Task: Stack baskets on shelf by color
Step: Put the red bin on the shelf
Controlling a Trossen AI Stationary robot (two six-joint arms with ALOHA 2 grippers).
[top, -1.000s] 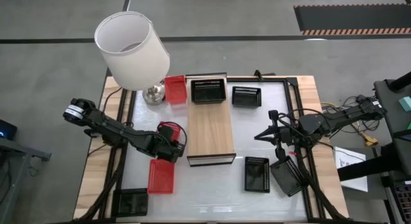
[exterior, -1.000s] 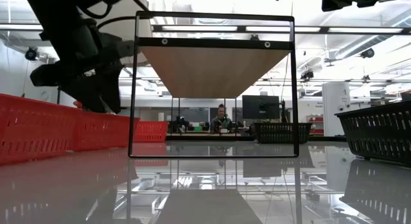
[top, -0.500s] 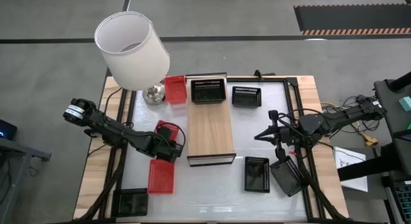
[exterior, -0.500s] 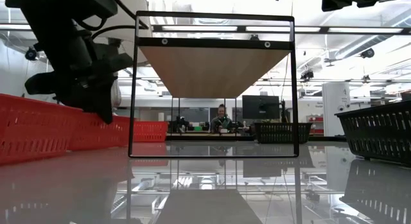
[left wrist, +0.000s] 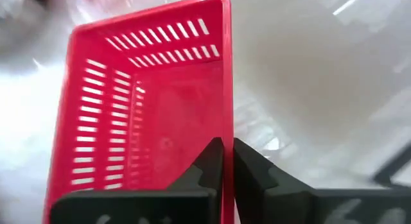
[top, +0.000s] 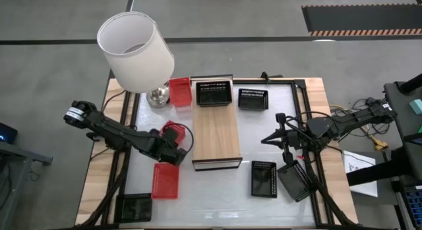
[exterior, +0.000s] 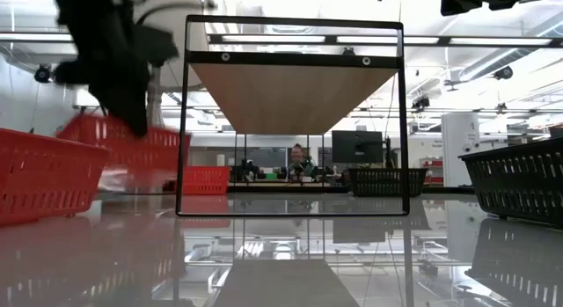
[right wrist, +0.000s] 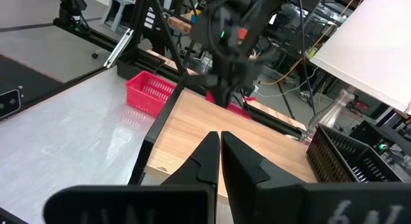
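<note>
Blurring hides much of the lifted red basket (exterior: 123, 144) (low view); left gripper (left wrist: 227, 161) fingers pinch its rim beside the shelf (top: 215, 138). Right gripper (right wrist: 219, 149) closed, empty.

White-shaded lamp (top: 136, 51) at table corner
</note>
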